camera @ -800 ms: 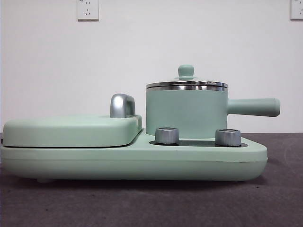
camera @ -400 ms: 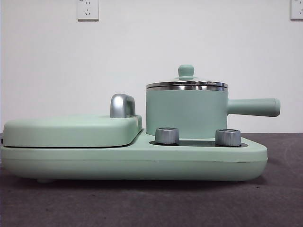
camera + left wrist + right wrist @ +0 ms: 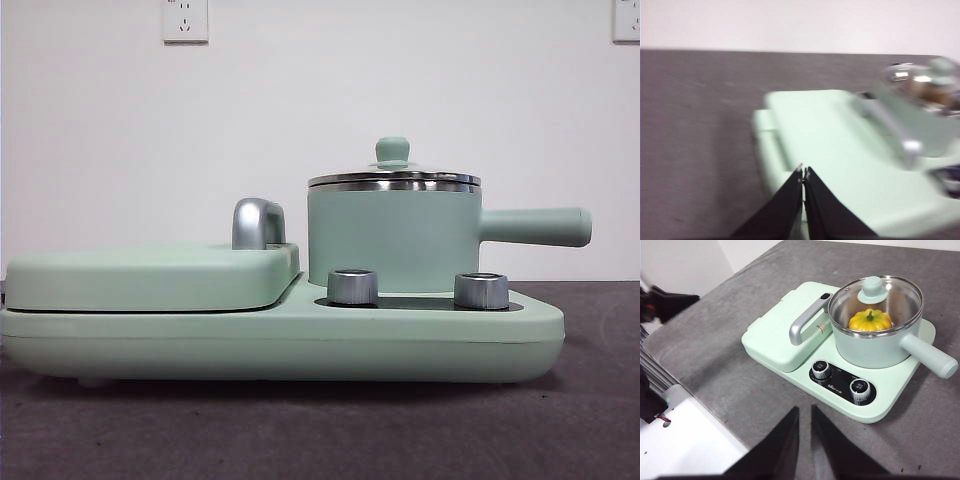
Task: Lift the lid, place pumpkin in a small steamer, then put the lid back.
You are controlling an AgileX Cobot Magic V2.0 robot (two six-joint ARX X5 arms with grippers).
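lid [image 3: 874, 292] on small steamer [image 3: 875, 347]

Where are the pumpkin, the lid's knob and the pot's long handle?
pumpkin [image 3: 869, 321]: right wrist view, on its ribbed top inside the pot.
lid [image 3: 873, 287]: right wrist view, on its knob.
small steamer [image 3: 535, 226]: front view, on its side handle.

Black tapered pincer [image 3: 803, 172] jaws, matte, wedge-shaped.

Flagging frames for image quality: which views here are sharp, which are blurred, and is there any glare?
Front view: sharp, evenly lit, bright bands on the steel rim of the lid. Left wrist view: smeared throughout, the small steamer only a blur. Right wrist view: sharp; the pumpkin reads clearly through the glass, with light reflections on it.
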